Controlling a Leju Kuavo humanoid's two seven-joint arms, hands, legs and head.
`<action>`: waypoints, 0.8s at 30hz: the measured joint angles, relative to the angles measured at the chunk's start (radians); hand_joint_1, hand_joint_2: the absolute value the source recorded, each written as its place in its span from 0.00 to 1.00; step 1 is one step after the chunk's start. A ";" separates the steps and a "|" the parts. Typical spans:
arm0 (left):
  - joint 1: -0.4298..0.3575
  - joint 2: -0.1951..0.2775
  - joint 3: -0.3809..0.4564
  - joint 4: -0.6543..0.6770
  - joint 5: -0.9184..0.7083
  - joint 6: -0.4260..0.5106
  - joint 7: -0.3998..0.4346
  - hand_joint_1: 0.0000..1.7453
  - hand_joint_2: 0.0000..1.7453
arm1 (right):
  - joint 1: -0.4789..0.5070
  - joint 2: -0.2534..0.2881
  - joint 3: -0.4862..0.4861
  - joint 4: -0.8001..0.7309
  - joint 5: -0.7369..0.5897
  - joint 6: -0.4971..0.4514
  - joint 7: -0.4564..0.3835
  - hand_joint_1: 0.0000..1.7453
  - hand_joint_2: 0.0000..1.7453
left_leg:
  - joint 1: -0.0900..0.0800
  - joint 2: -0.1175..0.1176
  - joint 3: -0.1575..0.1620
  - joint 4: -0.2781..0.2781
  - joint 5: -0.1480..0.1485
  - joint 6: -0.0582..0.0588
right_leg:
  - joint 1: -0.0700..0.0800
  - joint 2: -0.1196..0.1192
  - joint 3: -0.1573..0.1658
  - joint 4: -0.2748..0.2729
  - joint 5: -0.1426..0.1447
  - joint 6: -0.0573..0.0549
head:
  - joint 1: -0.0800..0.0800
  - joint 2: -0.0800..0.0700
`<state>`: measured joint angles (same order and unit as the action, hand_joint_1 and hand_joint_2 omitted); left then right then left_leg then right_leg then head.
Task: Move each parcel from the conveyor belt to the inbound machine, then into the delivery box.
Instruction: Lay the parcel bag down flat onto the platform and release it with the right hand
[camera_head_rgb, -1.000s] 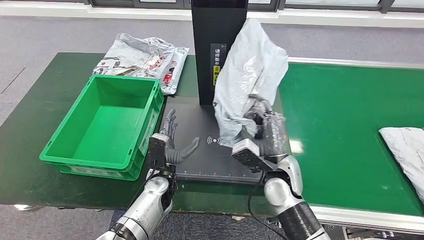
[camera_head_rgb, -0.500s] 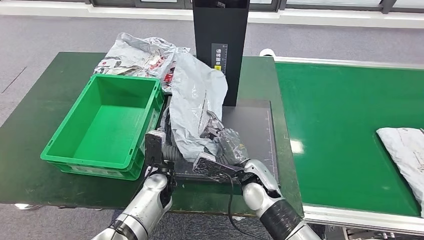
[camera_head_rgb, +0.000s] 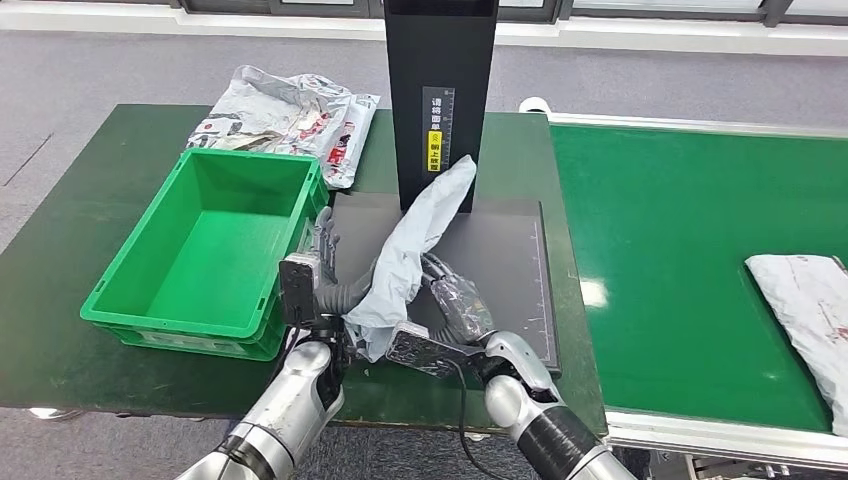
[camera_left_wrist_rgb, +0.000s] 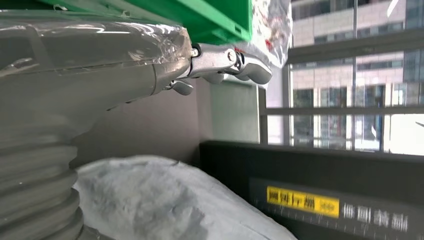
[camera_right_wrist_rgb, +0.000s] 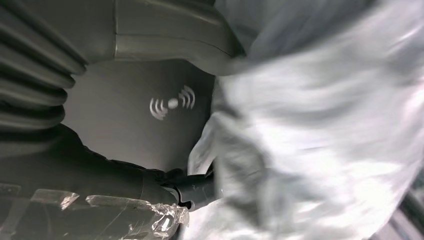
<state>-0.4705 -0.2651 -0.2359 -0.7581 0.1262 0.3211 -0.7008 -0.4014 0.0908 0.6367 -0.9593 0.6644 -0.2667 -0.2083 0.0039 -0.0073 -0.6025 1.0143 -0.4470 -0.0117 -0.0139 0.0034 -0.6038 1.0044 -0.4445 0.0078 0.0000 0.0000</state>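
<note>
Post label: a narrow strip on the black upright post (camera_head_rgb: 438, 100) of the inbound machine, white Chinese characters above a yellow patch (camera_head_rgb: 435, 146); too small to read in the head view.
Same label, left wrist view: yellow bar (camera_left_wrist_rgb: 302, 201) with dark characters, pale characters beside it, blurred.
Scan plate sign: white wireless-wave symbol (camera_right_wrist_rgb: 172, 103) on the dark scan plate (camera_right_wrist_rgb: 130, 125).
Far parcels (camera_head_rgb: 290, 115): red and black print, unreadable.

Crumpled grey parcel (camera_head_rgb: 410, 250) on scanner platform (camera_head_rgb: 505, 250)
</note>
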 joint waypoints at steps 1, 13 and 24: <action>0.000 0.000 0.006 -0.004 0.003 0.006 0.000 0.00 1.00 | 0.003 0.001 -0.006 -0.003 -0.008 -0.027 -0.009 0.00 0.00 | 0.000 0.000 0.000 0.000 0.000 0.000 | 0.000 0.000 0.000 0.000 0.000 0.000 | 0.000 0.000; 0.025 -0.012 0.068 -0.088 0.007 0.067 0.000 0.00 1.00 | 0.060 0.008 -0.119 -0.071 -0.154 -0.183 -0.151 0.00 0.00 | 0.000 0.000 0.000 0.000 0.000 0.000 | 0.000 0.000 0.000 0.000 0.000 0.000 | 0.000 0.000; 0.024 -0.016 0.047 -0.038 -0.082 -0.016 0.000 0.00 1.00 | 0.141 0.010 -0.182 -0.149 -0.280 -0.257 -0.283 0.00 0.00 | 0.000 0.001 0.000 0.000 0.000 0.000 | 0.000 0.001 -0.001 0.000 0.000 0.000 | 0.000 0.000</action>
<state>-0.4464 -0.2815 -0.1889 -0.7956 0.0443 0.3055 -0.7004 -0.2607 0.1011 0.4543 -1.1083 0.3848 -0.5240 -0.4912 0.0038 -0.0064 -0.6024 1.0143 -0.4475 -0.0120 -0.0141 0.0040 -0.6045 1.0042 -0.4447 0.0080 0.0002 0.0000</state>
